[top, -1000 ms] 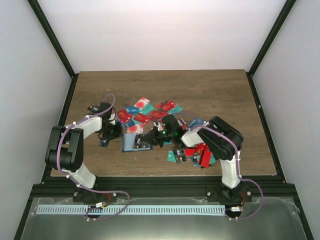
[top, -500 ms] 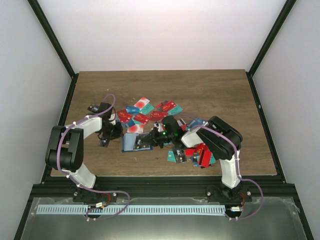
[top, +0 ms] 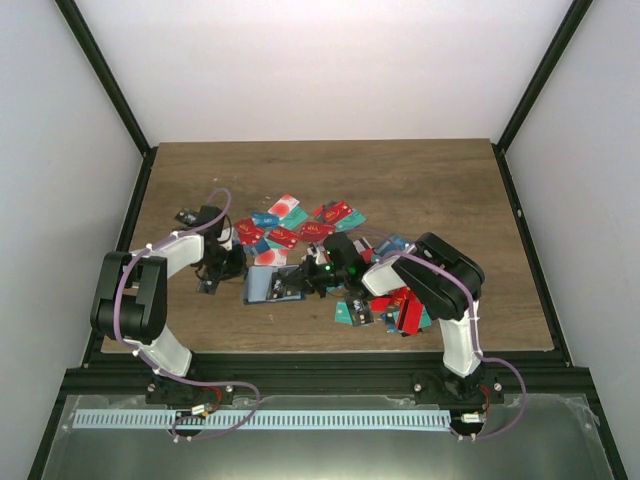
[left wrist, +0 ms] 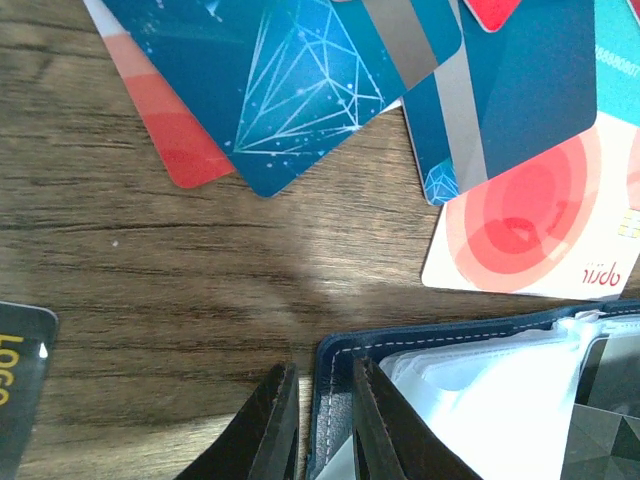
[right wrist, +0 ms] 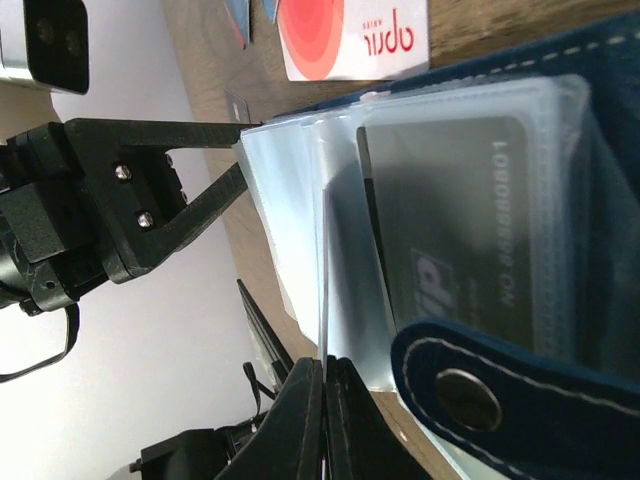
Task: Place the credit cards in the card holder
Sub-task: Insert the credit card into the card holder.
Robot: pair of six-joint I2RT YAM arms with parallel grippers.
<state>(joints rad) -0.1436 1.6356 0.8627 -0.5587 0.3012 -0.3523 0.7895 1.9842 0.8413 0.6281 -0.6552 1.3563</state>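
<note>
Top view: holder (top: 268, 287) lies open on the table (top: 430, 180), near-centre, long axis left-right, between both grippers. Cards (top: 300, 225) are scattered just behind it, with more by the right arm. Grip detail is too small here. Left wrist view: left gripper (left wrist: 322, 368) straddles the holder's (left wrist: 335, 375) stitched navy edge, one finger each side. A black card (left wrist: 15, 380) at frame left reads "LOGO" in yellow, and a white-red card (left wrist: 530, 225) carries a word upside down. Right wrist view: right gripper (right wrist: 325, 365) has its fingers closed on a thin card at a clear sleeve (right wrist: 300, 200) of the holder (right wrist: 600, 50). Snap tab (right wrist: 470, 395) sits near the fingers. A dark card (right wrist: 450, 230) sits in a sleeve, digits blurred. The white-red card (right wrist: 345, 40) reads roughly "opur".
</note>
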